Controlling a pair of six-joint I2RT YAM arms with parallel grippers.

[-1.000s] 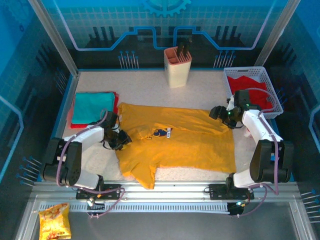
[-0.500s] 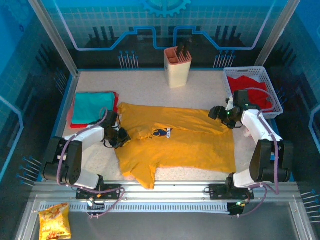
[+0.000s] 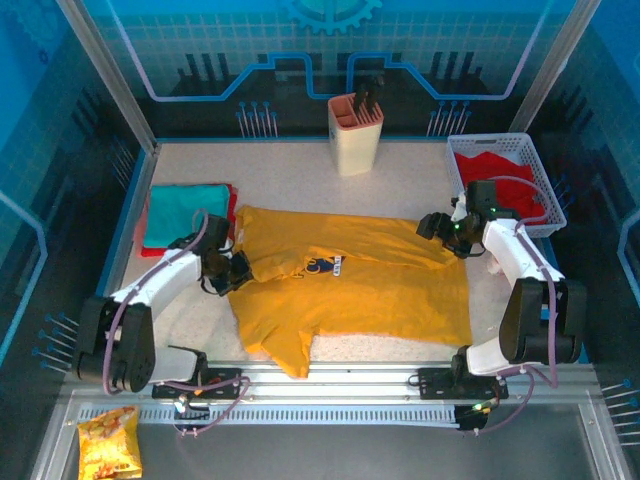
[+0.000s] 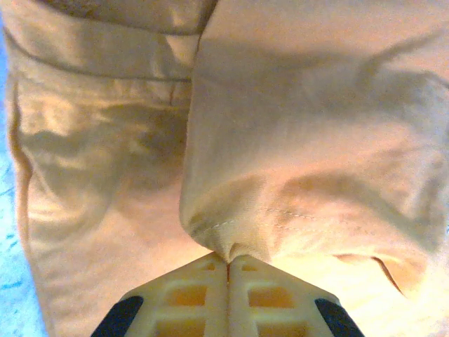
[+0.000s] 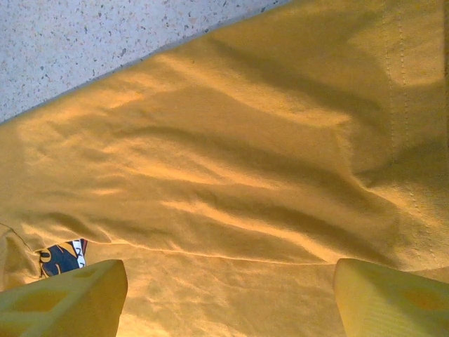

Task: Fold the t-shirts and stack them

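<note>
**Pinch on the yellow tee's edge**

Tips together, the left gripper (image 4: 228,263) is clamped on a hemmed fold of the yellow tee (image 4: 302,126). The cloth bunches right at its fingertips and spreads away ahead of them. From above, it grips at the tee's left edge, with the folded teal tee (image 3: 185,213) just off to its outer side. Over at the tee's far right corner, the right gripper (image 3: 437,226) hangs with jaws wide apart. Rumpled yellow cloth lies below and between its fingers, and the chest print (image 5: 62,257) peeks out beside one of them. A red tee (image 3: 505,175) lies in the basket (image 3: 500,140) just beyond it.
</note>
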